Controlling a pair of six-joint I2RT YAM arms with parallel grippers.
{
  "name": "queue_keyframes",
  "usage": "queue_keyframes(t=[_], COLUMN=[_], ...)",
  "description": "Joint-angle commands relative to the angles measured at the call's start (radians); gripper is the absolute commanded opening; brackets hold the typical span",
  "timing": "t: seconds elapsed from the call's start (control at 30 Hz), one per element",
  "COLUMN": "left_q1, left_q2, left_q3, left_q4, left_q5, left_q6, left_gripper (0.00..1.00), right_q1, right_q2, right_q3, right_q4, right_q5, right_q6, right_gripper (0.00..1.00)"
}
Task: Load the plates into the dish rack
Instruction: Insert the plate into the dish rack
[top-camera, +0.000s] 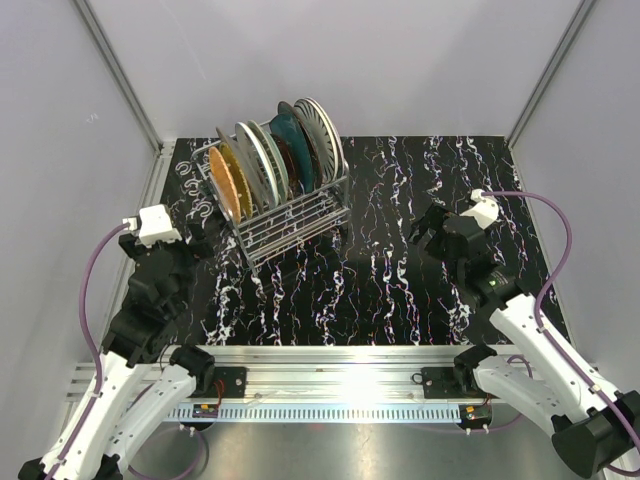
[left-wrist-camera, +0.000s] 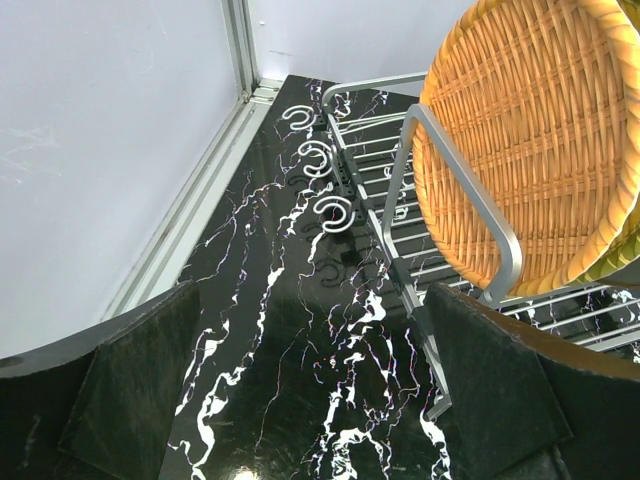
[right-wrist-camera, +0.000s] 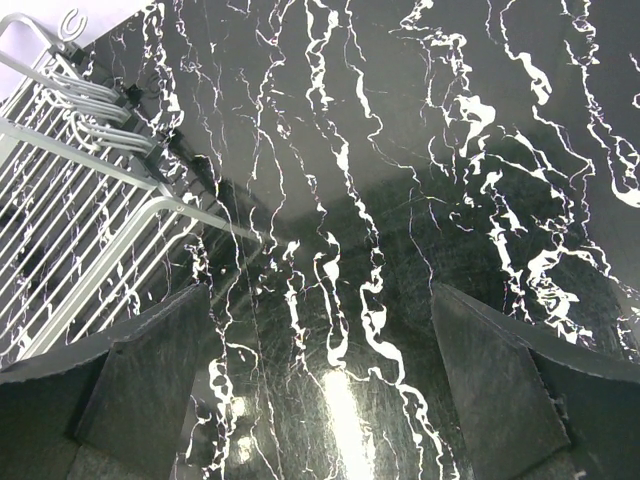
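The silver wire dish rack (top-camera: 300, 222) stands at the back left of the black marbled table. Several plates stand on edge in it: the orange woven plate (top-camera: 228, 182) at the front, pale ones behind, a dark teal plate (top-camera: 292, 135) and a striped white plate (top-camera: 322, 135) at the back. My left gripper (top-camera: 200, 232) is open and empty just left of the rack; its wrist view shows the orange plate (left-wrist-camera: 540, 130) and the rack rail (left-wrist-camera: 470, 200). My right gripper (top-camera: 428, 232) is open and empty right of the rack, over bare table; the rack's corner (right-wrist-camera: 80, 190) shows at left.
Three small white hooks (left-wrist-camera: 320, 185) are fixed to the rack's left end. A metal frame rail (left-wrist-camera: 190, 210) runs along the table's left edge by the white wall. An aluminium rail (top-camera: 330, 365) holds both arm bases at the near edge.
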Motion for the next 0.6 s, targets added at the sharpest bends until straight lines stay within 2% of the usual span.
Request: queue_keyframes(t=[0.0, 0.37, 0.43, 0.57], left_q1=[-0.003, -0.003, -0.003, -0.005], left_q2=[-0.01, -0.021, -0.018, -0.016], left_q3=[0.013, 0.008, 0.011, 0.01], left_q4=[0.034, 0.038, 0.035, 0.04], left_q5=[0.017, 0.014, 0.026, 0.022], left_q6=[-0.006, -0.006, -0.009, -0.008], left_gripper=[0.99, 0.99, 0.99, 0.99], right_q1=[-0.005, -0.005, -0.005, -0.005], right_q2=[-0.011, 0.023, 0.028, 0.074], right_q3=[0.018, 0.014, 0.009, 0.052], right_q4=[0.041, 0.044, 0.046, -0.005], right_q5=[0.056, 0.059, 0.017, 0.018], right_q6=[0.008, 0.028, 0.016, 0.043], right_gripper=[1.0, 1.0, 1.0, 1.0])
